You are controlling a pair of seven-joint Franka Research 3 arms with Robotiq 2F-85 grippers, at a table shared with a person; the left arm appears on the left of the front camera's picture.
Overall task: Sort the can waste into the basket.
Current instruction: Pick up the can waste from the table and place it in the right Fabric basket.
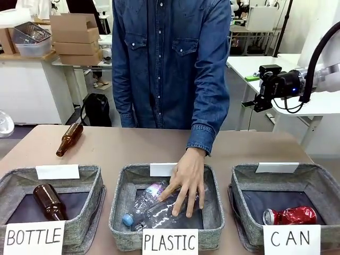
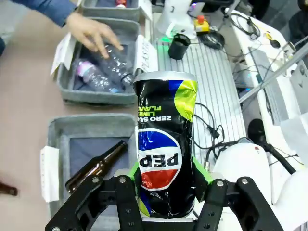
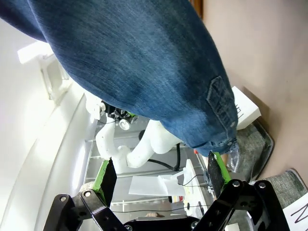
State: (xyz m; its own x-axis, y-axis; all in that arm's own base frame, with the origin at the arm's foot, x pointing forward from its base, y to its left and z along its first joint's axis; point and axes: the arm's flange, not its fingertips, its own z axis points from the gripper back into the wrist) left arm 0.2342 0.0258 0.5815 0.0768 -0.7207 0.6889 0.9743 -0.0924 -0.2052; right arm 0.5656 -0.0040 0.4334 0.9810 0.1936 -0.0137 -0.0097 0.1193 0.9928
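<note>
My left gripper is shut on the dark grey-black can, which stands upright between the green pads, high over the baskets. The red dented can lies inside the grey basket signed "CAN" at the front right; the can and its basket also show at the top edge of the left wrist view. My right gripper hangs in the air at the far right above the table. Its fingers stand wide open with nothing between them, facing the person's denim sleeve.
The person's hand presses on clear plastic bottles in the middle "PLASTIC" basket. The left "BOTTLE" basket holds a brown bottle. Another brown bottle lies on the table at the far left.
</note>
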